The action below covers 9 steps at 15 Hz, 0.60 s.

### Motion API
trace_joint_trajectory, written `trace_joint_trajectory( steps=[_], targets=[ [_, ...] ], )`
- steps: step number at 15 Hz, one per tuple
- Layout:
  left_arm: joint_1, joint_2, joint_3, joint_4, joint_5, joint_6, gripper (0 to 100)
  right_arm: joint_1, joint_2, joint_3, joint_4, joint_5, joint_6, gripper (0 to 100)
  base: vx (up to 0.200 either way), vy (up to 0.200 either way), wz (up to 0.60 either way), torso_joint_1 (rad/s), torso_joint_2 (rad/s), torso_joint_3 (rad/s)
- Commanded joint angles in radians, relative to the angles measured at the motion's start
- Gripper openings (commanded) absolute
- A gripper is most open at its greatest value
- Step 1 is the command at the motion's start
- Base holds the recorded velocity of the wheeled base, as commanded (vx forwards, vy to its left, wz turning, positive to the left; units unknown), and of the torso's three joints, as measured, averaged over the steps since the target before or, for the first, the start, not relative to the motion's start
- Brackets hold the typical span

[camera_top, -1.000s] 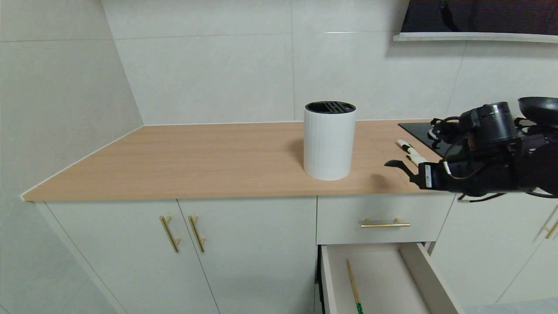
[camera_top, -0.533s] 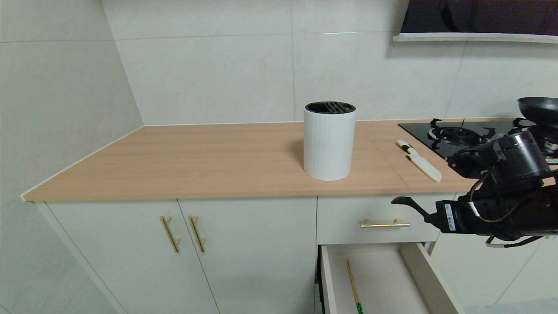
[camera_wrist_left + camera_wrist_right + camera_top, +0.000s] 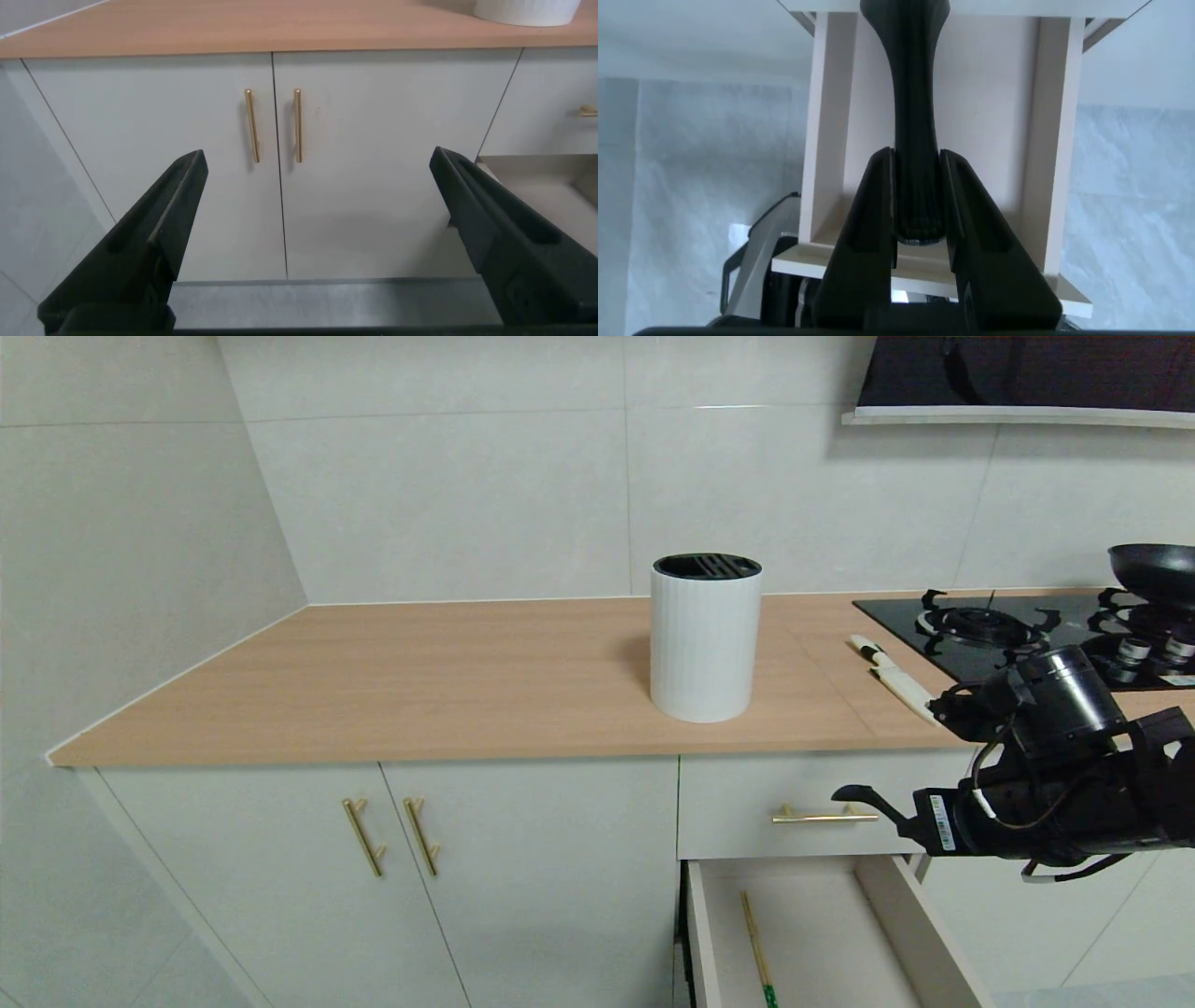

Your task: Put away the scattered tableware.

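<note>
My right gripper [image 3: 920,823] hangs in front of the closed upper drawer, above the open lower drawer [image 3: 896,924]. It is shut on the handle of a black utensil [image 3: 861,797], which sticks out toward the left. In the right wrist view the gripper [image 3: 916,177] clamps the black utensil [image 3: 910,56] over the drawer [image 3: 831,140]. A chopstick [image 3: 754,945] lies inside the drawer. A white-handled knife [image 3: 898,681] rests on the counter beside the white knife holder [image 3: 705,637]. My left gripper [image 3: 322,205] is open and faces the cabinet doors.
A gas stove [image 3: 990,630] with a black pan [image 3: 1153,569] stands at the counter's right end. The wooden counter [image 3: 420,672] stretches left toward the wall corner. Two cabinet doors with gold handles [image 3: 390,835] are shut.
My right arm dropped from counter height, next to the knife, to below the counter edge in front of the drawers, carrying the black utensil. In the last half second it shifted slightly left.
</note>
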Motion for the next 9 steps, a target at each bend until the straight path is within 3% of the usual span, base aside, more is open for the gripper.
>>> trace_joint_trajectory(
  steps=[1, 4, 9],
  targets=[
    [0.0, 0.0, 0.0, 0.0, 0.001, 0.0, 100, 0.002, 0.028, -0.001, 0.0, 0.0, 0.0, 0, 0.0, 0.0, 0.0, 0.0, 0.0, 0.0],
    [0.0, 0.0, 0.0, 0.0, 0.001, 0.0, 100, 0.001, 0.05, -0.001, 0.0, -0.001, 0.0, 0, 0.0, 0.0, 0.0, -0.009, 0.02, 0.017],
    [0.0, 0.0, 0.0, 0.0, 0.001, 0.0, 100, 0.001, 0.11, -0.005, -0.002, -0.004, 0.0, 0, 0.0, 0.0, 0.0, -0.158, 0.39, 0.231]
  ],
)
